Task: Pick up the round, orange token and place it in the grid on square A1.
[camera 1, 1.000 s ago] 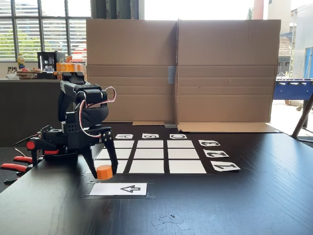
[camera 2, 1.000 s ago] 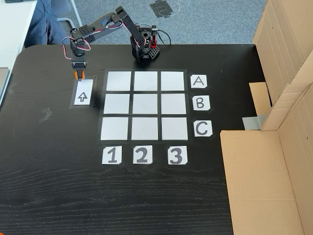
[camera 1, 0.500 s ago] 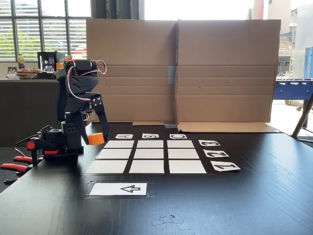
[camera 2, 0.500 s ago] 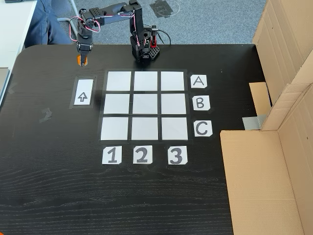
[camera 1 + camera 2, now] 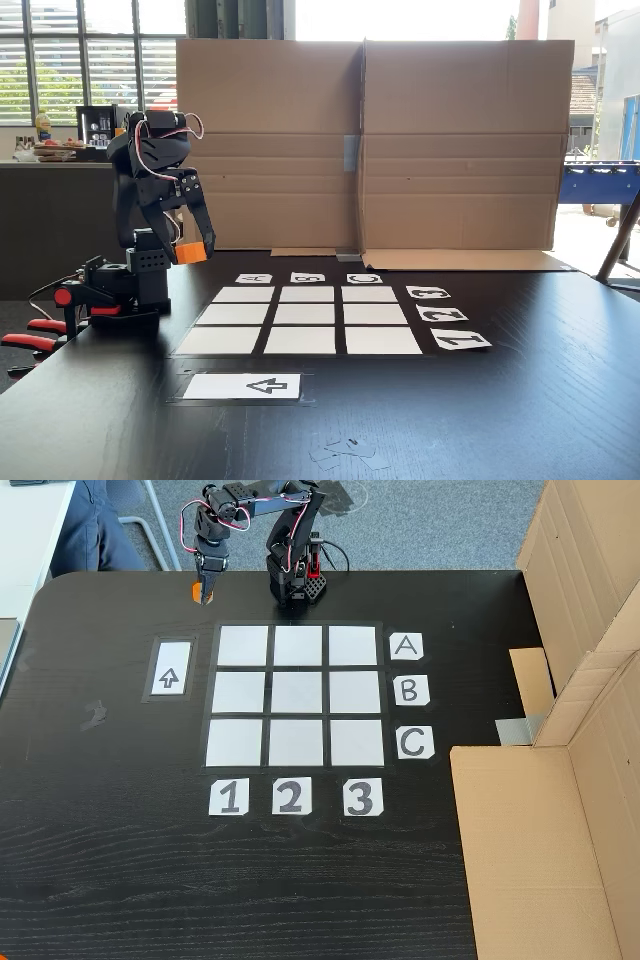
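I'm gripping the orange token (image 5: 189, 252) in my gripper (image 5: 191, 254), raised clear of the table (image 5: 120, 880) — square A1 (image 5: 243, 645) is lying toward five o'clock in the top-down fixed view.

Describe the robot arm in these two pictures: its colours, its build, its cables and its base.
The arm is black, built of blocky plastic links and servo housings. Thin red and white cables loop out near its upper joint. Its gripper has two slim black jaws. The base is black with red parts, and red-handled clamps hold it at the table edge.
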Available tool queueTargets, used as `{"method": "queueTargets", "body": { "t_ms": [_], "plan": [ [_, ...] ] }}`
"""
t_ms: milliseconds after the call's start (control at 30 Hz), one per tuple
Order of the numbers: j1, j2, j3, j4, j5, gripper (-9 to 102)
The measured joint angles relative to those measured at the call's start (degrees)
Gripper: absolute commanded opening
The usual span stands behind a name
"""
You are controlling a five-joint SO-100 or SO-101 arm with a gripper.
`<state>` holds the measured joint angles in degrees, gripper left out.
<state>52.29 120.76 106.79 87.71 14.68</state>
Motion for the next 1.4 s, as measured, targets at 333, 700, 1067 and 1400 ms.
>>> {"method": "queueTargets", "body": {
  "t_ms": [333,700,1067,1400],
  "plan": [
    [-3.6,8.4,16.4,-3.1,-0.4,12],
    [-5.4,6.3,27.9,-14.2,-0.4,12],
    [-9.8,2.7,35.2,-22.9,-0.5,12],
    [-10.9,-2.6,35.7,-27.5,-0.5,12]
  ]
}}
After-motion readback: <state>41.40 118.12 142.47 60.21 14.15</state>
